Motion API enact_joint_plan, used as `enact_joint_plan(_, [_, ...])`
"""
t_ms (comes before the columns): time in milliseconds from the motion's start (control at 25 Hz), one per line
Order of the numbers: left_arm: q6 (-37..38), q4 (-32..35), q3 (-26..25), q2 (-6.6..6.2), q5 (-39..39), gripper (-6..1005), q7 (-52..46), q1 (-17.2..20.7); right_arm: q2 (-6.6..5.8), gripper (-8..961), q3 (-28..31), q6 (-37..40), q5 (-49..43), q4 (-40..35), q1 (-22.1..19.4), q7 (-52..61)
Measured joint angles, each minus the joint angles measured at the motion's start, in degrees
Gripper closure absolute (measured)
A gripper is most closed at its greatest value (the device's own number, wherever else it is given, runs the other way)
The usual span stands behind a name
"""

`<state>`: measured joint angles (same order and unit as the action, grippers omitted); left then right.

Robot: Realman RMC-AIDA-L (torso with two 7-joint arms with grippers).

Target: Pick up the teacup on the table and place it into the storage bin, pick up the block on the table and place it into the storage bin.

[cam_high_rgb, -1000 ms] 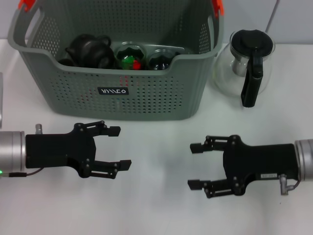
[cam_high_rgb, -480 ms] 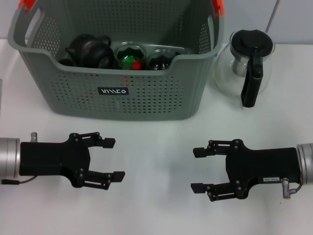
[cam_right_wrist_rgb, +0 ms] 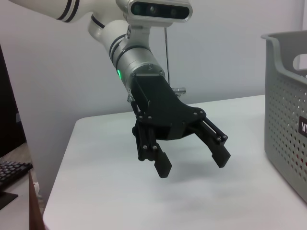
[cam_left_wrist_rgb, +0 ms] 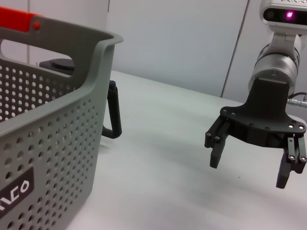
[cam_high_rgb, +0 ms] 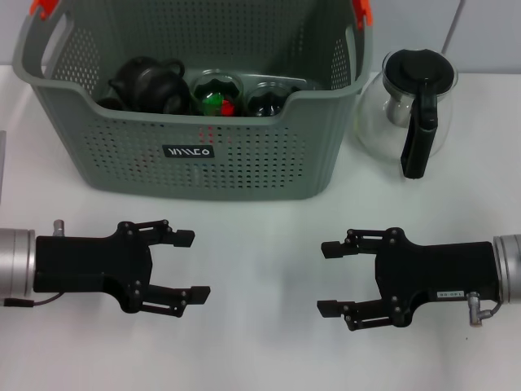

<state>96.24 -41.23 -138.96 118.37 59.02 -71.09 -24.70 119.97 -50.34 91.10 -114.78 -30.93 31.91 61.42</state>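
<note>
Both the left gripper (cam_high_rgb: 189, 265) at eight o'clock and the right gripper (cam_high_rgb: 330, 277) at four hover with jaws spread and empty over bare table (cam_high_rgb: 260, 244) — the task looks finished, since a dark teapot (cam_high_rgb: 148, 84) and cups already sit inside the storage bin (cam_high_rgb: 195, 151) at eleven.

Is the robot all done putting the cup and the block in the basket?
It looks finished. The grey-green perforated storage bin already holds a dark teapot and glass cups, one with something green and red inside. Nothing is in hand: the left gripper and right gripper hover open over the white table. No teacup or block shows on it.
</note>
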Motion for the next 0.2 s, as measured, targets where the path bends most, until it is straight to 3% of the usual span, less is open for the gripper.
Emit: enact_joint_plan(200, [0.01, -0.12, 0.0, 0.16, 0.01, 90, -0.01, 0.0, 0.0, 122, -0.02, 0.14, 0.0, 0.0, 0.0, 0.01])
